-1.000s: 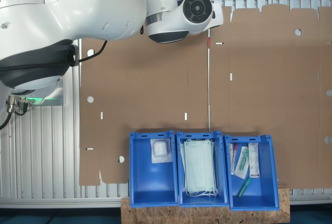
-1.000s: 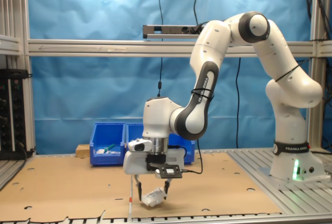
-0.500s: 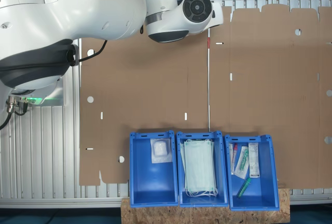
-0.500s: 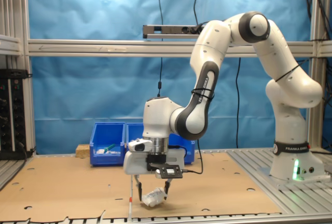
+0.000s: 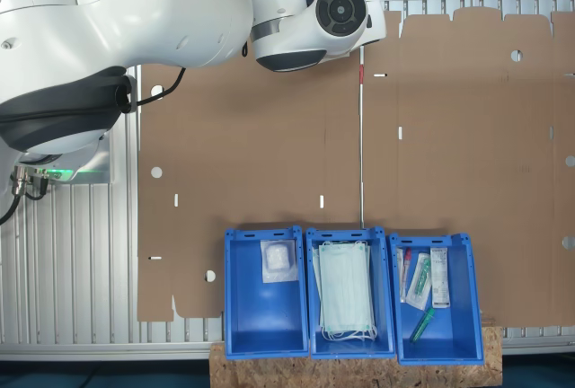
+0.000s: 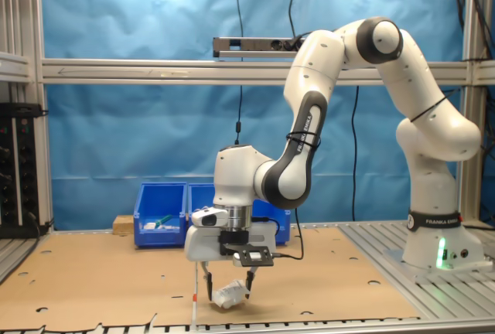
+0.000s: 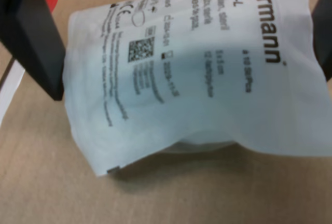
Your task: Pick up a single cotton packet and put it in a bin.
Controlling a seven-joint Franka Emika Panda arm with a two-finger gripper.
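My gripper is open around a cotton packet, a wrinkly white plastic square with dark print. It lies on the brown cardboard near the front edge in the second exterior view. In the wrist view the cotton packet bulges between the two black fingers. The bin is the blue one at the first exterior view's left of the row, with one white packet lying in it.
A blue bin of pale green masks and a blue bin of tubes and slim boxes stand beside the bin. A thin red and white rod lies on the cardboard sheet. Metal rails border the sheet.
The gripper has stayed at the same height with the cotton packet between its fingers. The bins and the rod have not moved.
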